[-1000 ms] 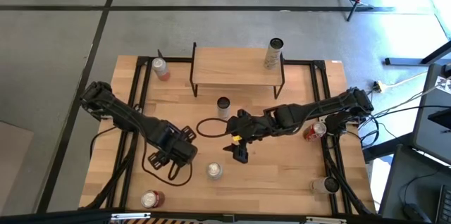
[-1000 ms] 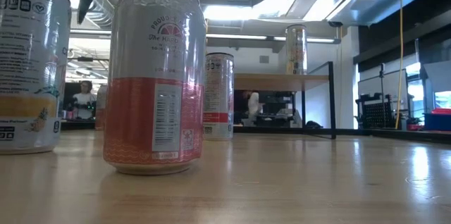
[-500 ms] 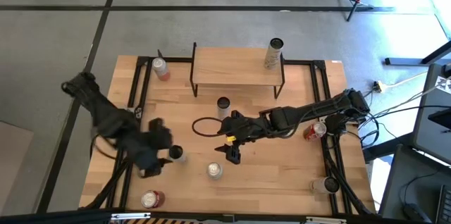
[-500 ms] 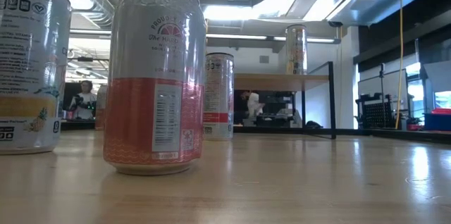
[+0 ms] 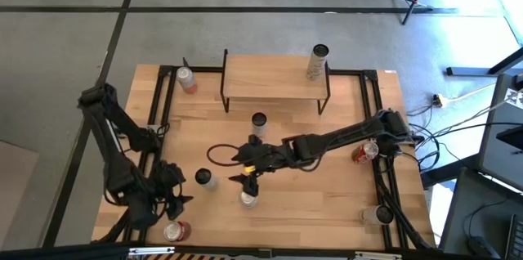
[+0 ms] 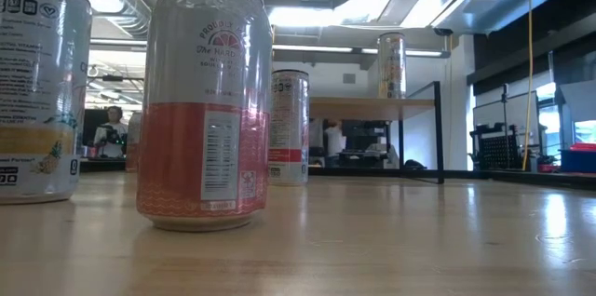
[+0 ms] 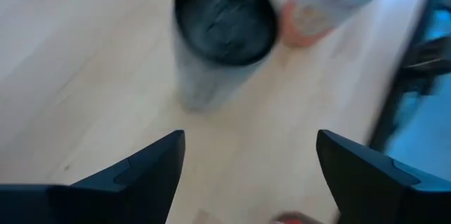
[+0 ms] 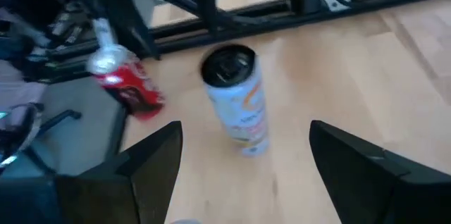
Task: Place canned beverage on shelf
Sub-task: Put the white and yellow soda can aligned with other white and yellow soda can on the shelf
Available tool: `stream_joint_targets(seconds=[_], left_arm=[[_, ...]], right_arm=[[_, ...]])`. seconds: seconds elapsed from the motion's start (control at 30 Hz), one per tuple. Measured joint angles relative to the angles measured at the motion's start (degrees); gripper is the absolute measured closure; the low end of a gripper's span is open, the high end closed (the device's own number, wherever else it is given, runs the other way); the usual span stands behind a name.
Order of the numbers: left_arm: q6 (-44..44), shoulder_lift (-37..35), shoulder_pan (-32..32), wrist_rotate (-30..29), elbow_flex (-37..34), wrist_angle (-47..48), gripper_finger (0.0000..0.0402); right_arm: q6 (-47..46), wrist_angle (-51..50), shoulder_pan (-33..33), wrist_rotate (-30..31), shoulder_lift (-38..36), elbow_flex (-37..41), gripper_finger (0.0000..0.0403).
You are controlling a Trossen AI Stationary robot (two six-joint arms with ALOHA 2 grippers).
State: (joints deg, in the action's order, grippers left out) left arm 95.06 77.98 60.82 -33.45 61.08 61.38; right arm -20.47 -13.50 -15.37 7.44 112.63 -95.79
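Your shelf [image 5: 274, 76] stands at the far middle of the tabletop [image 5: 327, 195]: a pale wooden board on thin black legs, with one tall can [image 5: 317, 62] upright on its right end. On the tabletop near the front, a silver-topped can [image 5: 248, 199] stands upright, and a second can [image 5: 203, 178] stands just to its left. Your right tool [image 5: 247, 183] hovers right over the silver-topped can with its fingers spread wide, holding nothing. Your left tool [image 5: 173, 199] moves well above the tabletop at the front left, just beside a red can [image 5: 175, 230], also wide open and empty.
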Motion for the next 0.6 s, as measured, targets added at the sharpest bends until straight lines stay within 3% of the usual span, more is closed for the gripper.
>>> stream_joint_targets(seconds=[0.33,0.6], left_arm=[[5.36,5.60,0.17,-4.12,-4.46,-1.01,0.0094],[5.34,6.33,-0.05,-6.70,-4.46,-1.16,0.0094]], right_arm=[[2.68,12.57,1.15,11.85,7.79,0.02,0.0105],[2.74,20.12,3.86,11.87,12.07,0.02,0.0105]])
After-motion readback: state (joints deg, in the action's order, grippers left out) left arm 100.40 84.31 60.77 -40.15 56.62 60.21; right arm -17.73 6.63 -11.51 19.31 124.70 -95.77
